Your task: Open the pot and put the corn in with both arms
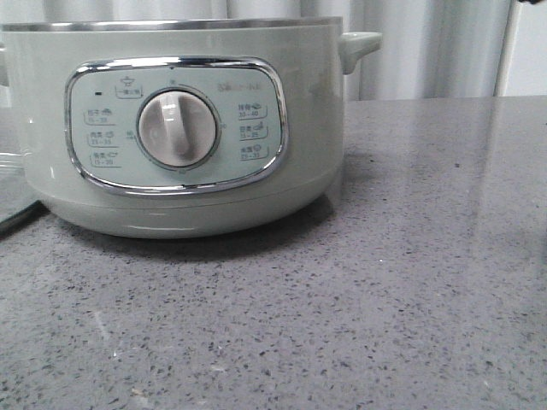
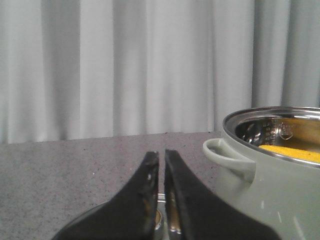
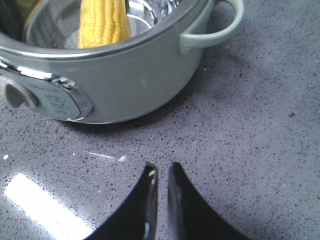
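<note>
Both arms' jaws stand nearly closed, a thin slit between them, holding nothing. The left gripper (image 2: pixel 161 160) hangs just beside the pot (image 2: pixel 280 175), level with its side handle (image 2: pixel 225 155). The right gripper (image 3: pixel 161 172) hovers over the grey surface (image 3: pixel 250 150), near the pot's front. The corn (image 3: pixel 104 22) lies inside the uncovered pot.

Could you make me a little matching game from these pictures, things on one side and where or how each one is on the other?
Things:
1. corn
2. pot
3. dial
4. right gripper

States:
A. lid off, standing on the grey counter
B. lying inside the steel bowl
C. fingers nearly together, holding nothing
D. cream, in the middle of the chrome-framed panel

Pairs: 1-B, 2-A, 3-D, 4-C
</note>
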Robot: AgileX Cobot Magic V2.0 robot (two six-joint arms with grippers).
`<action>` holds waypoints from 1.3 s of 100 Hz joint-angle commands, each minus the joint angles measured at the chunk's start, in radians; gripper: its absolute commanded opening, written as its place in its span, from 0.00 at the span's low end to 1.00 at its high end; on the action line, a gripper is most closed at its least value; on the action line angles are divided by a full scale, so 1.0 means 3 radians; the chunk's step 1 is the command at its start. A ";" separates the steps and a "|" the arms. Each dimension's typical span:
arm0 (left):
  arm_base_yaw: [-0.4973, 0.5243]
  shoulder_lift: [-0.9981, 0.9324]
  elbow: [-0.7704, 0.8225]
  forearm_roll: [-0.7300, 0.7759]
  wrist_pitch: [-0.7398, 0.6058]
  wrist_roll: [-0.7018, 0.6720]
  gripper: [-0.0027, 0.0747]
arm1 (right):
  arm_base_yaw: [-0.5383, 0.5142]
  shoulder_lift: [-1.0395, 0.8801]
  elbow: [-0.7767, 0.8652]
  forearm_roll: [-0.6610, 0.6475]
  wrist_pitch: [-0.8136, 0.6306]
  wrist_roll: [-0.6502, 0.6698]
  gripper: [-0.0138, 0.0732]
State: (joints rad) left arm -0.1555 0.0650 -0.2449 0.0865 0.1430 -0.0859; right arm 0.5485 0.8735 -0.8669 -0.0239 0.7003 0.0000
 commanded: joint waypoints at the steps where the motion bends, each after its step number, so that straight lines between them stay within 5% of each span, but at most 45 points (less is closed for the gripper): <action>1: -0.0031 -0.0028 -0.0010 -0.0128 -0.0222 -0.0045 0.01 | -0.0005 -0.0340 0.0218 -0.0041 -0.0526 0.0019 0.10; 25: -0.0031 -0.0061 0.0085 -0.0143 -0.0253 -0.0045 0.01 | -0.0005 -0.1235 0.0964 -0.0118 -0.0989 0.0024 0.10; 64: -0.0031 -0.0061 0.0085 -0.0125 -0.0253 -0.0045 0.01 | -0.0005 -0.2505 0.1596 -0.0412 -0.0908 0.0024 0.10; 130: -0.0031 -0.0061 0.0085 -0.0139 -0.0253 -0.0045 0.01 | -0.0005 -0.2684 0.1596 -0.0412 -0.0895 0.0024 0.10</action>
State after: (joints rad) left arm -0.1555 0.0365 -0.1933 0.0533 0.1413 -0.0876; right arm 0.5485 0.0591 -0.3660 -0.1314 0.5066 0.0091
